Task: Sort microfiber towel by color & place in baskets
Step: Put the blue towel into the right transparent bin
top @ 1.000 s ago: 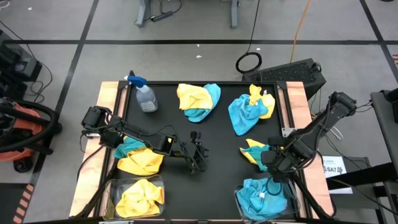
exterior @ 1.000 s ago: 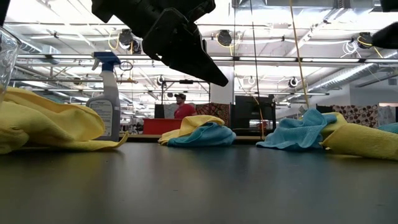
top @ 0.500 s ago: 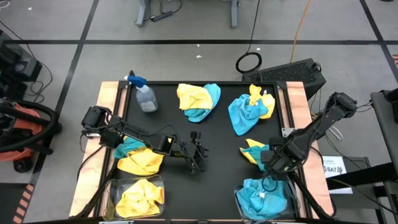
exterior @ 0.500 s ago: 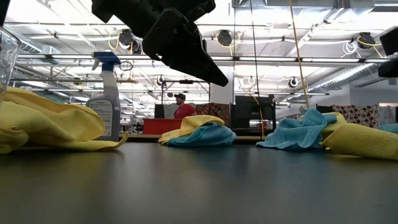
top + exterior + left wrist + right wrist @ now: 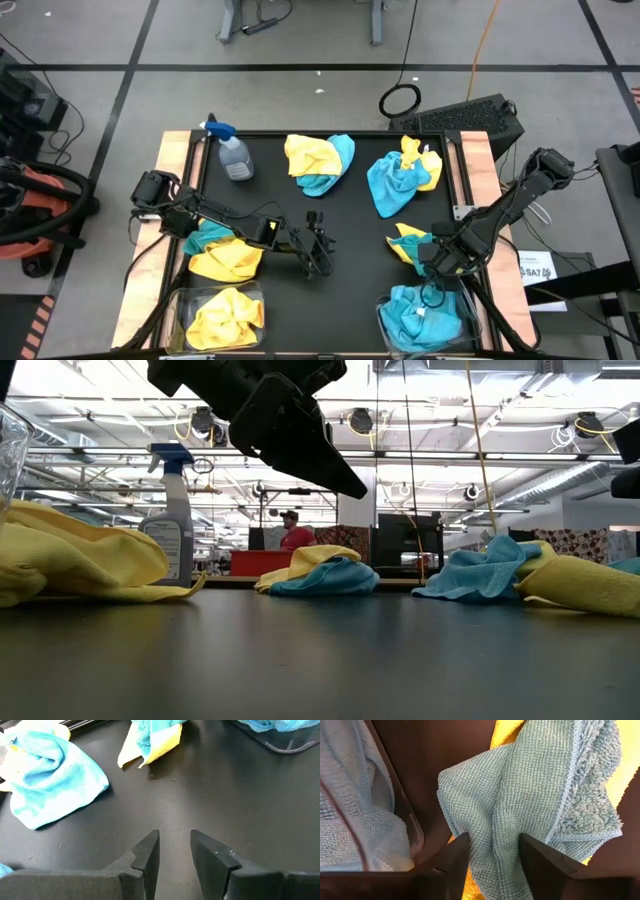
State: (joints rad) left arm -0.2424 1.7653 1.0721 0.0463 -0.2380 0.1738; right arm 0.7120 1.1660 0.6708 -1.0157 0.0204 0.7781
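Two clear plastic baskets sit at the near edge of the black counter point(image 5: 350, 220). The left basket point(image 5: 180, 300) holds crumpled yellow microfiber towels point(image 5: 225, 315); the right basket point(image 5: 385, 315) holds bunched turquoise towels point(image 5: 425, 312), with its white label showing among them.

The rest of the cloths lie loose on the counter, placed here relative to the spray bottle point(image 5: 232, 153), which stands upright at the far left corner. Just to the bottle's right is a yellow-and-turquoise heap point(image 5: 318, 162), the yellow cloth on the left half and the turquoise on the right. Farther right along the same far edge is a mostly turquoise heap point(image 5: 398, 178) with yellow showing at its top right. Nearer than the bottle, below it in the high view, a yellow towel with turquoise beneath it point(image 5: 222, 253) lies by the left basket. Far across from the bottle, just beyond the right basket, is a small yellow and turquoise pile point(image 5: 412, 245). All the cloths are fuzzy, looped-pile and rumpled.

The right end effector point(image 5: 492, 851) hangs over that small pile, fingers spread on either side of a fold of turquoise towel point(image 5: 535, 795) that lies on yellow, with the right basket's wall just beside it. The left end effector point(image 5: 175, 847) hovers over bare counter near the middle, its fingers point(image 5: 147, 855) slightly apart and holding nothing.
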